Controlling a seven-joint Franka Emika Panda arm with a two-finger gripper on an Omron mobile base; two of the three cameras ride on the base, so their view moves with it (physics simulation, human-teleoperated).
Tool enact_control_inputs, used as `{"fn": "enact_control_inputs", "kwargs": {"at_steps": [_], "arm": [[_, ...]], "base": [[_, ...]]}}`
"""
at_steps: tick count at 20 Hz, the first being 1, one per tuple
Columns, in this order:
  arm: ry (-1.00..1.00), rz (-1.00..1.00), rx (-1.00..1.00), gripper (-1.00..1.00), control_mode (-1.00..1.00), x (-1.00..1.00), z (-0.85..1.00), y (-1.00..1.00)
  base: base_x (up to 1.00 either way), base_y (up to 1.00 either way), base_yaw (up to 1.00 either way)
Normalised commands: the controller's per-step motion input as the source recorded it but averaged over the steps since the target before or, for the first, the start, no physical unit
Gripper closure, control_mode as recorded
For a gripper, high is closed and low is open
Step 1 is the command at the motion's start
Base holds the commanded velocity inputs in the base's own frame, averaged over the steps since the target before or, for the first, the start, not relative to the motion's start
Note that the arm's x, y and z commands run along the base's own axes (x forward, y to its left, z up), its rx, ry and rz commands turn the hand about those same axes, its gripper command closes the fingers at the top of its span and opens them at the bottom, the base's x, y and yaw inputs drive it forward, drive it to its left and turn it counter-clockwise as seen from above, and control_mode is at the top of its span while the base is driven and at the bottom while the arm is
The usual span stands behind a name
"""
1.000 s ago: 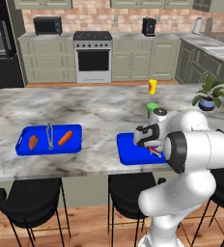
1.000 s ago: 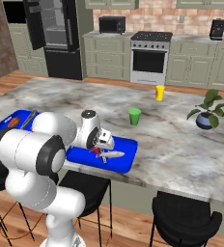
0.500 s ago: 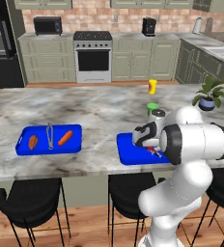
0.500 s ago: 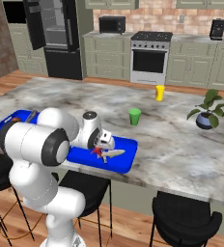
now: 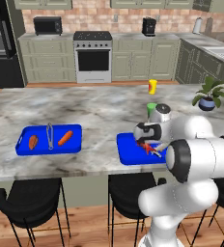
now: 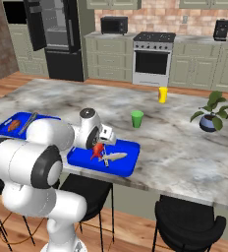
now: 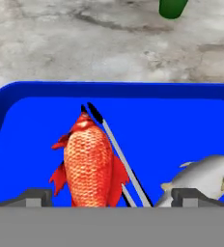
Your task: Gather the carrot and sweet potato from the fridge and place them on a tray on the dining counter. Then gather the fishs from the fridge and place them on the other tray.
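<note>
Gripper is spread wide over the near tray, jaws well apart, gripping nothing. Red fish lies between the fingertips on the tray floor, next to a pair of tongs that crosses under its side. Silver fish sits in the same tray, just beside the other fingertip.

In the left base view the far tray holds the sweet potato, the carrot and a second pair of tongs. Both trays sit on the dining counter, fridge well behind.

By my read both halves of the task look done; what's left is a clean retreat.

Risks:
- fingertips are low and flank the red fish, so a sideways pull-out could drag it or flick the tongs out of the tray
- silver fish is close to one fingertip, easy to nudge
- green cup stands beyond the tray; a wide arm swing could tip it
</note>
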Motion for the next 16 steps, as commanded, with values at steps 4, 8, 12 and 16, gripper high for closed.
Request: {"fn": "enact_control_inputs", "kwargs": {"at_steps": [4, 8, 12, 16], "arm": [[-0.07, 0.00, 0.00, -1.00, -1.00, 0.00, 0.63, 0.01], [-0.02, 0.00, 0.00, -1.00, -1.00, -0.01, 0.61, 0.00], [-0.03, 0.00, 0.00, -1.00, -1.00, -0.14, 0.51, 0.00], [-0.10, 0.00, 0.00, -1.00, -1.00, -0.39, 0.48, 0.00]], "base": [[0.00, 0.00, 0.00], [0.00, 0.00, 0.00], [0.00, 0.00, 0.00], [0.00, 0.00, 0.00]]}}
